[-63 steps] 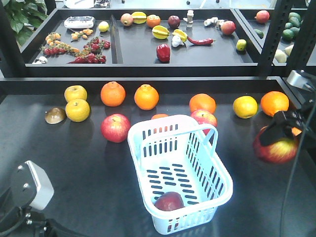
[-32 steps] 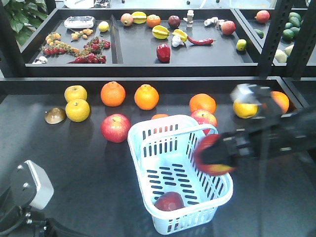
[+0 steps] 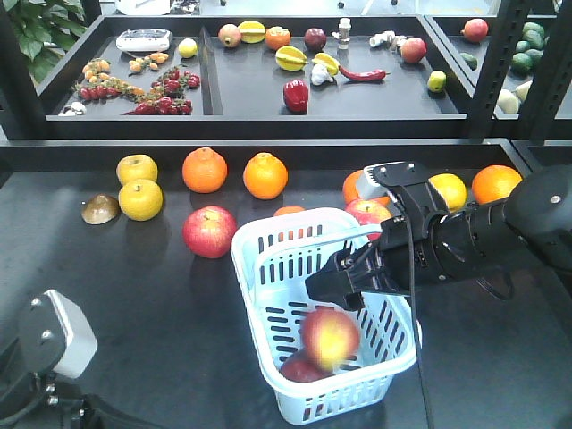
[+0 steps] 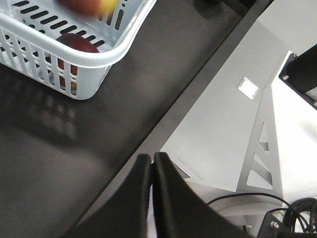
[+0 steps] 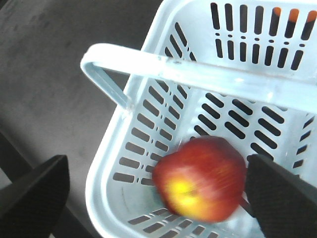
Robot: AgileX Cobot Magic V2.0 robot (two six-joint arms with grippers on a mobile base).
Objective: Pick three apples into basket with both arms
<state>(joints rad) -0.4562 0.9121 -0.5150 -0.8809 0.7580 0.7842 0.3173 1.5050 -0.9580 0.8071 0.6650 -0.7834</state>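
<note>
Swung in from the right, the right gripper (image 3: 344,281) hangs over the basket (image 3: 253,295), fingers spread wide and empty. Nearest, the left gripper (image 4: 150,159) is pinched closed on nothing. A blurred apple (image 3: 331,338) is in the basket's near end, above a second apple (image 3: 299,368). The basket's long axis runs near-right to far-left. Beyond, a third apple (image 3: 209,231) lies on the table (image 3: 134,286).

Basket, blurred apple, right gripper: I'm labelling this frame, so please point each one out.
basket (image 5: 198,73), right wrist view, on its handle bar.
blurred apple (image 3: 330,338), front view, on its red-yellow middle.
right gripper (image 3: 332,288), front view, midway between its open fingertips.
</note>
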